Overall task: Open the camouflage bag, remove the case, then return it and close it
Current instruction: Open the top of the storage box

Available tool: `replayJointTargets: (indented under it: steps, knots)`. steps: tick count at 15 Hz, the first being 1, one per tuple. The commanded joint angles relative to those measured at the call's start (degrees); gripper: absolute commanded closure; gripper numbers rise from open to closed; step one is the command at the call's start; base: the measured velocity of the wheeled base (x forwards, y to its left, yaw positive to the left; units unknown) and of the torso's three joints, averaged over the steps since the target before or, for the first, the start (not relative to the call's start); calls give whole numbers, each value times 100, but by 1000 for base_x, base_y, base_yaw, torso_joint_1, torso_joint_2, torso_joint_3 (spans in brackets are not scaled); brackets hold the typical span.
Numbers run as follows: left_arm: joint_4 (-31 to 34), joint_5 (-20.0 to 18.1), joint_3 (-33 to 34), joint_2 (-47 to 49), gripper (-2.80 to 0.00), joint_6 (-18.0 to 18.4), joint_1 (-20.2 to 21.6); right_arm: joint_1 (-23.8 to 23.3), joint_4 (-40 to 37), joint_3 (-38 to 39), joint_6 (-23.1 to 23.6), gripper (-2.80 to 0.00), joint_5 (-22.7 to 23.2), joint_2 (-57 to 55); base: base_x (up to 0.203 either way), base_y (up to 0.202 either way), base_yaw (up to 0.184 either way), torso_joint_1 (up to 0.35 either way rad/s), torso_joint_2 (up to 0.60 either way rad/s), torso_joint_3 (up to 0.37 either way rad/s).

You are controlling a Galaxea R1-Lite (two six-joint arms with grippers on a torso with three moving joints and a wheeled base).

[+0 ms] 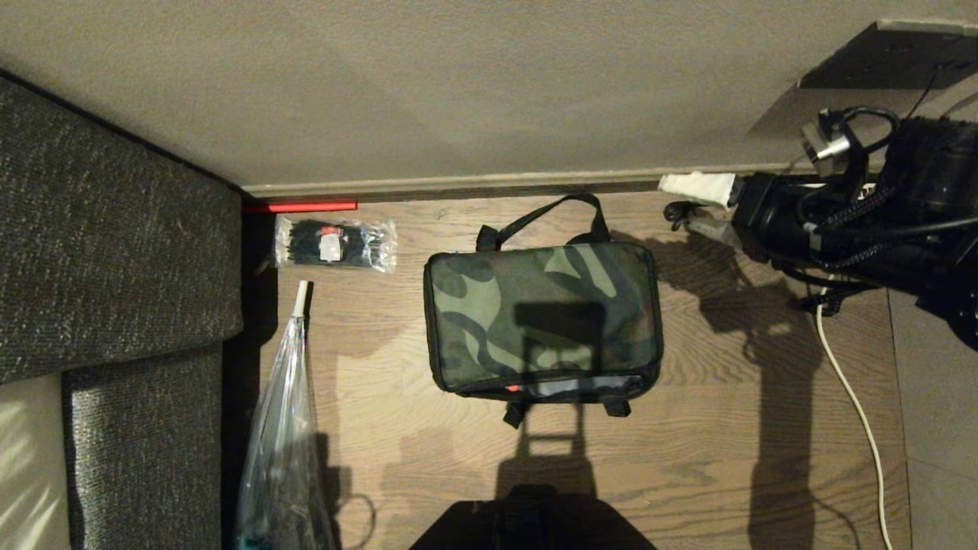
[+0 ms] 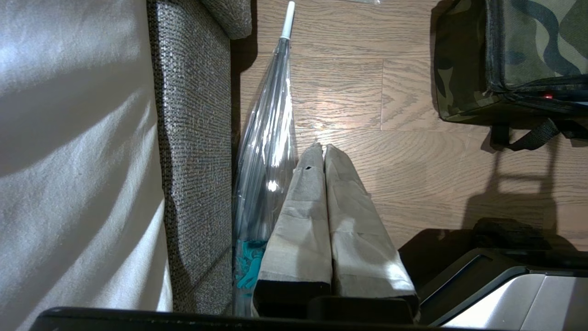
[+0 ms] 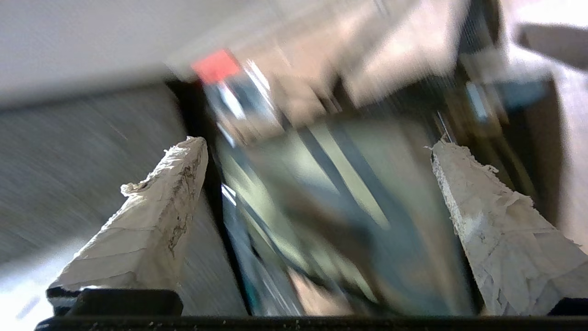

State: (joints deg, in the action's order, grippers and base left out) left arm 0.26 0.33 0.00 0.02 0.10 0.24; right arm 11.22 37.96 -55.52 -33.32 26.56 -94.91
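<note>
Right fingers [image 3: 151, 220] apart, camouflage bag [image 3: 330, 211] beyond

Wood-plank floor [image 1: 397, 336] in warm light, plain beige wall [image 1: 428, 84] meeting it at a pale baseboard [image 1: 489, 186], dark grey woven sofa [image 1: 99, 229] along the left — pale cushion [image 2: 69, 161] on it, long shadows across the boards.

One camouflage bag [image 1: 542, 317], one umbrella [image 1: 283, 428], one tie packet [image 1: 336, 244]

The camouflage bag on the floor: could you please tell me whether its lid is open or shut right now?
Shut. The camouflage bag has its lid lying flat over the top, with only a sliver of red at the front edge; no interior or case shows.
</note>
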Motion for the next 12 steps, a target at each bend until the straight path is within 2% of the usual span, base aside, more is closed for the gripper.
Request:
replayJointTargets:
  steps: [1, 2, 3, 12]
  knots:
    - [1, 2, 18, -2, 0, -1, 2, 8, -168, 826, 513, -280, 11, -39, 0, 0, 0, 0, 0, 0]
    - [1, 2, 18, -2, 0, -1, 2, 11, -421, 991, 792, -280, 3, -155, 0, 0, 0, 0, 0, 0]
    - [1, 2, 18, -2, 0, -1, 2, 27, -574, 985, 827, -280, 1, -195, 0, 0, 0, 0, 0, 0]
    - [1, 2, 18, -2, 0, -1, 2, 389, -809, 639, 870, -280, -178, -889, 0, 0, 0, 0, 0, 0]
